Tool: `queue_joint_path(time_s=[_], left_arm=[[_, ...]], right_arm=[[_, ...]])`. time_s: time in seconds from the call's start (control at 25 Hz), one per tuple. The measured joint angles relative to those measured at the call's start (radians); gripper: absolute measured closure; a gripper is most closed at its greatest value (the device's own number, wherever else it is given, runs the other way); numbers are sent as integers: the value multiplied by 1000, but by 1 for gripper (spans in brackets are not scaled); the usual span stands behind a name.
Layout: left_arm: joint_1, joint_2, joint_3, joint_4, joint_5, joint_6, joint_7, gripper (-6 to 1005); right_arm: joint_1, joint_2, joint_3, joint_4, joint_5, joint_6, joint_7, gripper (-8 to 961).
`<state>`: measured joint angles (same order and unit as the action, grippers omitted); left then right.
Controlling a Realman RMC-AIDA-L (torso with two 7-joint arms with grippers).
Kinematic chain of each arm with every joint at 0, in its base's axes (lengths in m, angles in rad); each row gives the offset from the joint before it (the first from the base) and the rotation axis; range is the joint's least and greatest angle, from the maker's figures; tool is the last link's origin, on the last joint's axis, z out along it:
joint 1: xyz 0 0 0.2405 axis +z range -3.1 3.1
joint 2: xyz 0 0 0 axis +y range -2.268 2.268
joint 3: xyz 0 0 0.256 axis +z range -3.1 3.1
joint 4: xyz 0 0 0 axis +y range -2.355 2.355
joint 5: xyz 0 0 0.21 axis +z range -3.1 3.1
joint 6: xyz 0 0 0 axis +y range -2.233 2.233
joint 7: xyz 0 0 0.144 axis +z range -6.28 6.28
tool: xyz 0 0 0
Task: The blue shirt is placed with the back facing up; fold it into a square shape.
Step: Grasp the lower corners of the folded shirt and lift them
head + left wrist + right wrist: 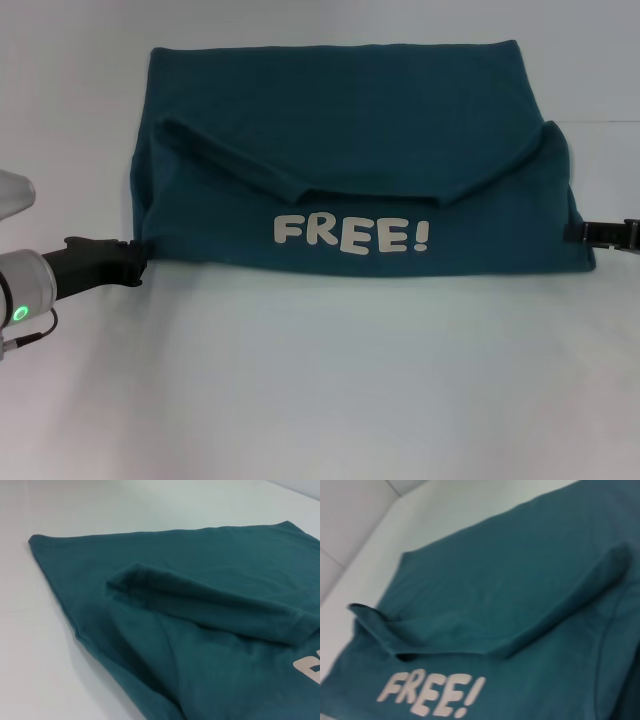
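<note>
**Head view: blue shirt lying folded, grippers at both near corners**

Head view showing the blue shirt [350, 150] lying on the white table [320, 380], spread wide across the middle and already doubled over, with a near band turned up so the cream "FREE!" lettering [352, 234] is facing the camera. Sleeves lying folded inward over the body, forming a shallow V of hems just above the lettering.

Left gripper [140, 262] reaching in from the left edge, tip touching the shirt's near left corner; cannot tell whether pinching cloth or merely resting against it. Right gripper [585, 234] coming in from the right edge, meeting the shirt's near right corner; grip there also impossible to judge.

Left wrist view looking across the shirt [200, 630] at close range, showing one folded sleeve lying as a raised ridge over the flat body, with a sliver of lettering at the edge. Right wrist view showing the shirt [510, 590] with the other sleeve fold and the full lettering [432, 695].
</note>
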<state>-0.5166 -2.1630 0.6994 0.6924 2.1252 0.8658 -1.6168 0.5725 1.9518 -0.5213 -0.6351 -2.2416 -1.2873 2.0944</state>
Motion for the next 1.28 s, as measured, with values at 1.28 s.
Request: queue_joint_path(time_s=[1.28], left_arm=[[-9, 2, 6, -4, 1, 2, -1, 973]], right_arm=[[6, 49, -128, 34, 13, 225, -14, 493]])
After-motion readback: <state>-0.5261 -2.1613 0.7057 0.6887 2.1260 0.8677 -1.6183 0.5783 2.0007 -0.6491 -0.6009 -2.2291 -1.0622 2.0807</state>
